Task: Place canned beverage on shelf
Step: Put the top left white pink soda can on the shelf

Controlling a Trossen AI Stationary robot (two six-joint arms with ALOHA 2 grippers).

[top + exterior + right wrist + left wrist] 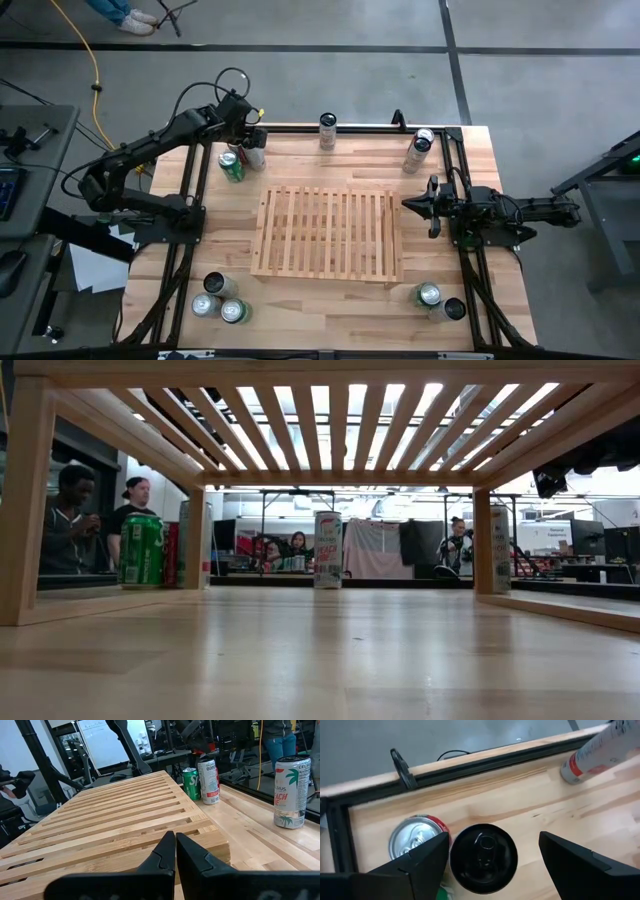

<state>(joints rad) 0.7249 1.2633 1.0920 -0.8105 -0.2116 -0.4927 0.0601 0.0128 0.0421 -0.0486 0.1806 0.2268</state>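
Observation:
At the table's far left stand three cans close together: a black-topped can (482, 852), a silver-topped red can (416, 837) and a green can (232, 166). My left gripper (493, 838) hangs open over them, pointing steeply down, with one finger on each side of the black-topped can; no touch shows. The slatted light-wood shelf (328, 232) stands in the middle of the table. My right gripper (430, 205) waits shut and level at the shelf's right edge, holding nothing.
A tall white can (328, 130) stands at the far edge and two more cans at the far right. Several cans (218, 300) stand at the near left and two (438, 300) at the near right. People sit in the room beyond the table.

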